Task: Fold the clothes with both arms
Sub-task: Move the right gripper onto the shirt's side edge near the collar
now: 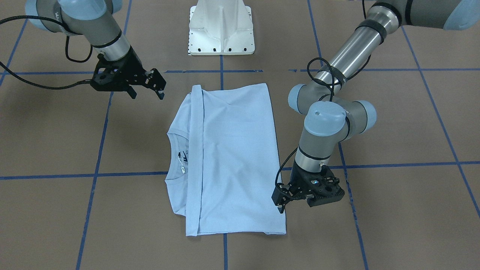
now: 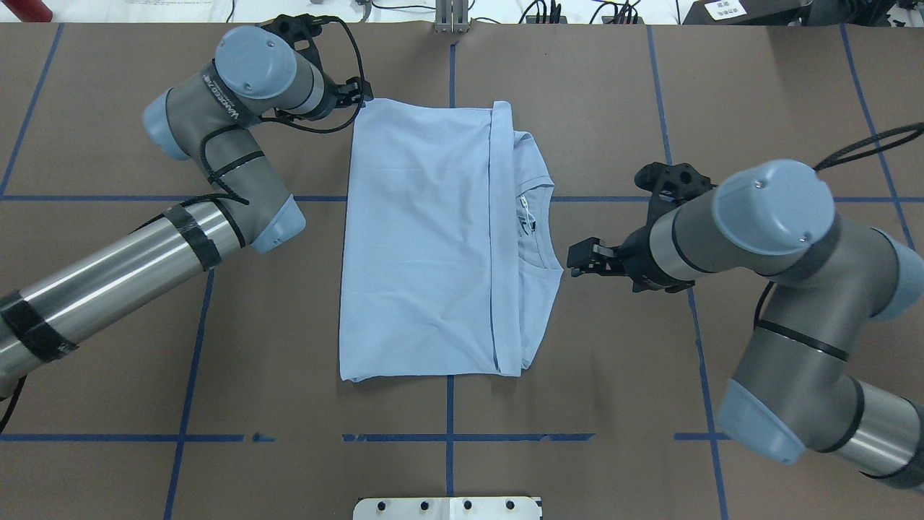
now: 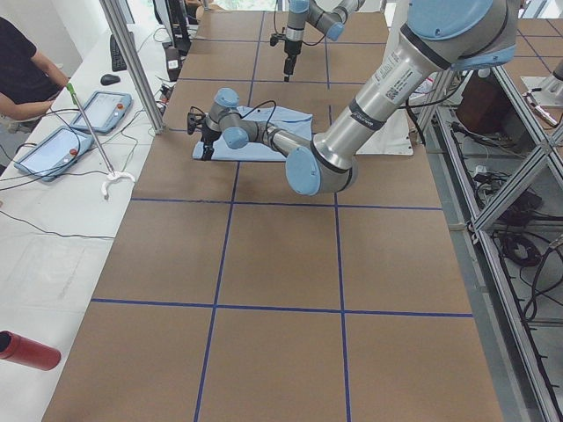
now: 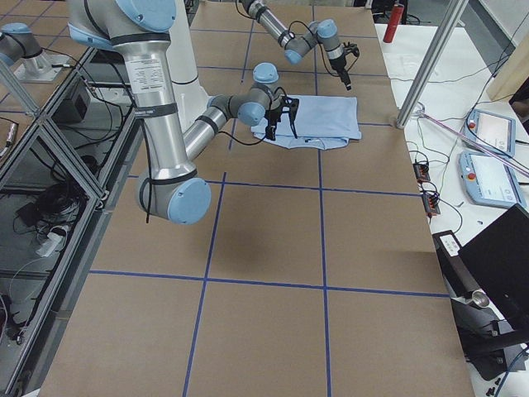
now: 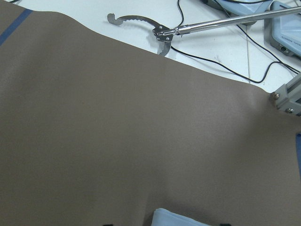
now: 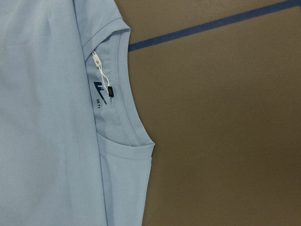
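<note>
Flanking one T-shirt point(image 2: 419, 238) — left gripper point(image 1: 281, 205), right gripper point(image 1: 147, 94).

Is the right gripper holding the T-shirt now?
No, in the front-facing view the right gripper hangs open and empty, with brown table showing between it and the T-shirt.

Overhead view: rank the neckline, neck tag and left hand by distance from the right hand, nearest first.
1. Neckline, just left of the right hand.
2. Neck tag, inside the collar, further left.
3. Left hand, at the T-shirt's far-left corner.
</note>
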Action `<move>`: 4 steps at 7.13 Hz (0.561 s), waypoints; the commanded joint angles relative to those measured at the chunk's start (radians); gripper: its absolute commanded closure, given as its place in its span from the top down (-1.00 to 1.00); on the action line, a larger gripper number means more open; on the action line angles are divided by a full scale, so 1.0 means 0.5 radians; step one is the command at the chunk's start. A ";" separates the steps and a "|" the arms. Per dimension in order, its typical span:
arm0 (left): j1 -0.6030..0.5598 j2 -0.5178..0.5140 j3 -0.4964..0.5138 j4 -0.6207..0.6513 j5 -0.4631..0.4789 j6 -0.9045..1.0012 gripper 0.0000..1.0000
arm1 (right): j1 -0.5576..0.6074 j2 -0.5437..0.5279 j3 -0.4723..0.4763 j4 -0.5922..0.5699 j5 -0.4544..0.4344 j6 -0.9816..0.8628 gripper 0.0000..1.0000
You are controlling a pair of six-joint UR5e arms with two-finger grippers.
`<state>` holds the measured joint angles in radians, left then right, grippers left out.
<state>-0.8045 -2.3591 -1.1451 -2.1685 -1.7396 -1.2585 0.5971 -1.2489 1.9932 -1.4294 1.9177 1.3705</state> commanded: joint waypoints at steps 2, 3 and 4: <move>-0.011 0.345 -0.703 0.342 -0.134 0.124 1.00 | -0.144 0.490 -0.383 -0.347 -0.172 -0.213 1.00; -0.011 0.389 -0.753 0.349 -0.153 0.124 1.00 | -0.184 0.573 -0.497 -0.353 -0.172 -0.277 1.00; -0.011 0.392 -0.753 0.349 -0.156 0.124 1.00 | -0.221 0.662 -0.577 -0.438 -0.175 -0.332 1.00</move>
<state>-0.8099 -2.1791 -1.4994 -1.9996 -1.8100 -1.1975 0.5111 -0.9748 1.7640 -1.6121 1.8359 1.2375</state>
